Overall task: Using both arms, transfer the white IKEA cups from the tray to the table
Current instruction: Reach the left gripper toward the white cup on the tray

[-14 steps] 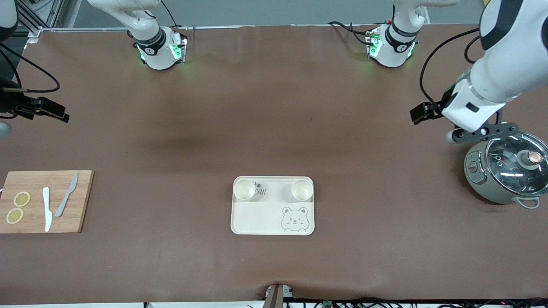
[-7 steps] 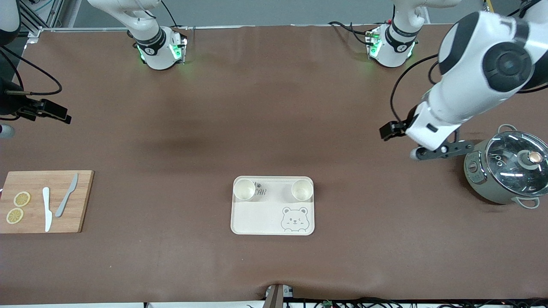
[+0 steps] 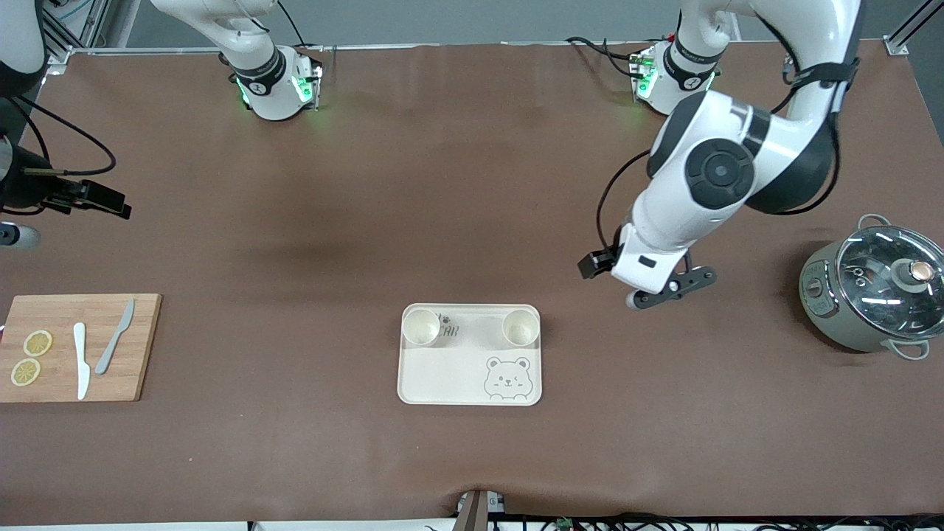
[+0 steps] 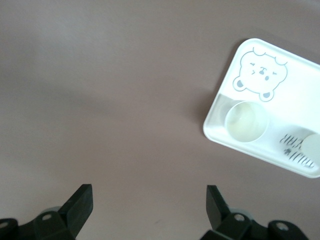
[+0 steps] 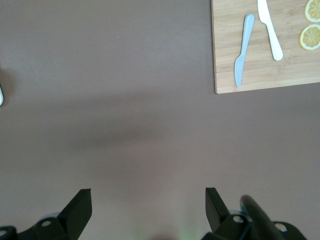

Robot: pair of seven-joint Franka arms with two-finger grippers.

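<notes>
Two white IKEA cups stand upright on a cream bear tray (image 3: pixel 457 369), along its edge farthest from the front camera. One cup (image 3: pixel 421 327) is toward the right arm's end, the other cup (image 3: pixel 521 328) toward the left arm's end. My left gripper (image 3: pixel 653 284) hangs over bare table beside the tray, toward the left arm's end. In the left wrist view it (image 4: pixel 149 205) is open and empty, with the nearer cup (image 4: pixel 246 121) and the tray (image 4: pixel 300 95) in sight. My right gripper (image 5: pixel 148 207) is open and empty over bare table at the right arm's end (image 3: pixel 18 221).
A wooden cutting board (image 3: pixel 74 346) with two knives and lemon slices lies at the right arm's end; it also shows in the right wrist view (image 5: pixel 265 60). A grey-green lidded pot (image 3: pixel 870 299) stands at the left arm's end.
My left arm has swung from beside the pot toward the tray, and its gripper is now much closer to the tray. My right arm has shifted only slightly. The cups have not moved.
</notes>
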